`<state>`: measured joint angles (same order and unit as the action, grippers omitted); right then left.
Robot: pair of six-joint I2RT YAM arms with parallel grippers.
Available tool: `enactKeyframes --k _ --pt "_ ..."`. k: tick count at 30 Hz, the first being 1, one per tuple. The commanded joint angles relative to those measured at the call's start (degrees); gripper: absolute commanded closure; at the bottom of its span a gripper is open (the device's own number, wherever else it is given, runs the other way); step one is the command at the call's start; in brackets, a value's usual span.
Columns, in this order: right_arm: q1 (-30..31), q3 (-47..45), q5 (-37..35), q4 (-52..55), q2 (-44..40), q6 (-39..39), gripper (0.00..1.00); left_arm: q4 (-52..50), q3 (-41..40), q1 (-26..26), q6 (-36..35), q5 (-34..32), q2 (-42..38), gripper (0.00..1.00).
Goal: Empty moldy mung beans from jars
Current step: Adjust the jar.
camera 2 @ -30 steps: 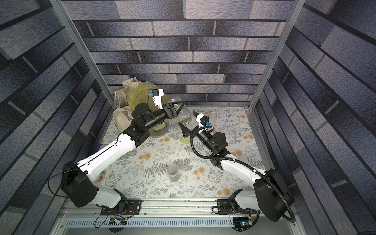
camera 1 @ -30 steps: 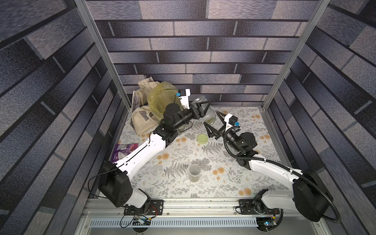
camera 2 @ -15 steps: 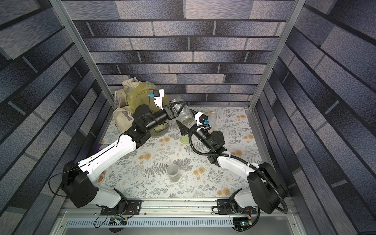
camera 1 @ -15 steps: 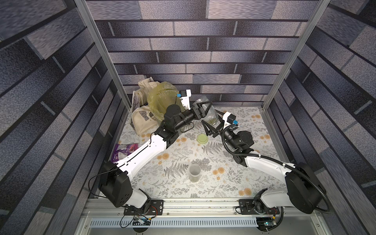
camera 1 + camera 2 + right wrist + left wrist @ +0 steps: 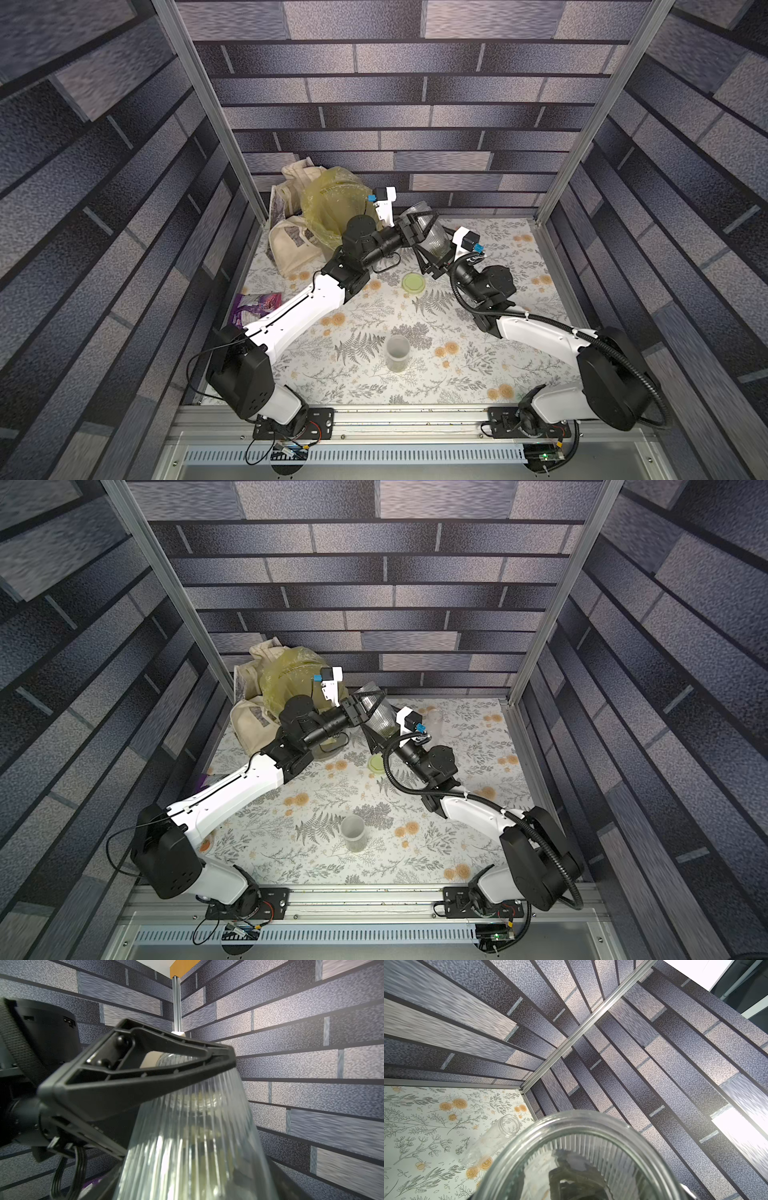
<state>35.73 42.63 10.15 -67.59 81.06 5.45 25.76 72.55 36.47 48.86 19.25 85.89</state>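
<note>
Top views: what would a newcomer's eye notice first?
Both arms meet in the air at the back of the table on one ribbed clear jar: the left gripper clamps it near the mouth, and the right gripper is at its base. A lime-green lid lies on the table nearby, and a yellow-bagged bin stands in the back left corner.

The right gripper (image 5: 434, 254) was already up close (jaws wide then) and closes on the base of the ribbed jar (image 5: 430, 232).
</note>
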Motion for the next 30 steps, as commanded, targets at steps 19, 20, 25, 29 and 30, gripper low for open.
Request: enactKeyframes --k 19,20,25,29,30 --pt "-0.1 4.0 -1.1 2.0 -0.5 0.9 0.50 0.1 -1.2 1.7 -1.4 -3.5 -4.3 0.00" --pt "-0.2 4.2 -0.9 2.8 -0.7 0.9 0.50 -0.3 -1.3 1.7 -2.0 -4.2 -4.7 0.00" --pt "-0.1 5.4 -1.9 8.6 -2.2 0.6 0.51 -4.5 -1.7 1.4 -6.6 -8.1 -7.4 0.00" --pt "-0.1 7.4 -2.4 15.6 -3.6 0.0 0.52 -10.5 -2.1 1.1 -12.7 -13.3 -10.9 0.00" --pt "-0.2 8.4 -2.0 18.1 -3.8 -0.2 0.52 -12.2 -2.4 1.0 -14.2 -14.8 -11.9 0.00"
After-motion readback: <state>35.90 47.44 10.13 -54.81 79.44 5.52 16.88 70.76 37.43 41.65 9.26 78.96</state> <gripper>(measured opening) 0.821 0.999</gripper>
